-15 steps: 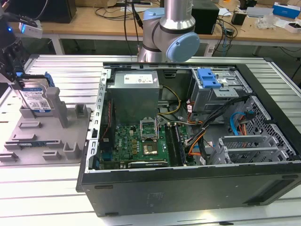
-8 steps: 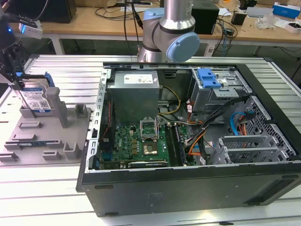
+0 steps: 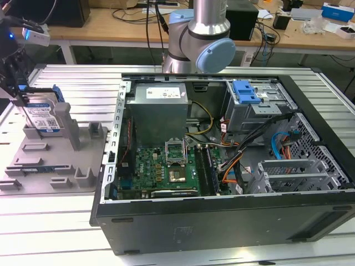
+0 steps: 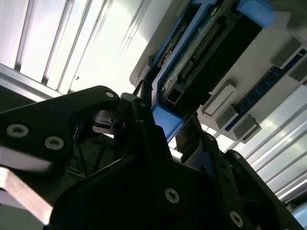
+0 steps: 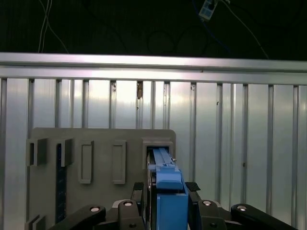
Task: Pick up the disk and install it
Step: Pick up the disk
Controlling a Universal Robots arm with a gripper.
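The disk (image 3: 42, 115), silver with a white-and-blue label and a bright blue bracket, stands on edge in a slot of the grey holder plate (image 3: 55, 160) at the exterior view's left. My gripper (image 3: 15, 88) comes down on its top edge. In the first wrist view the black fingers (image 5: 139, 190) press both sides of the blue bracket of the disk (image 5: 165, 165), so the gripper (image 5: 165, 189) is shut on it. The second wrist view shows the disk (image 4: 201, 52) from below, its connector side visible, with a finger (image 4: 140, 103) against the bracket.
An open computer case (image 3: 222, 208) lies at the exterior view's right, with a grey power supply (image 3: 158, 108), a motherboard (image 3: 166, 166) and a drive cage with a blue latch (image 3: 246, 91). The arm's base (image 3: 199, 39) stands behind the case. The table is ribbed aluminium (image 5: 240, 124).
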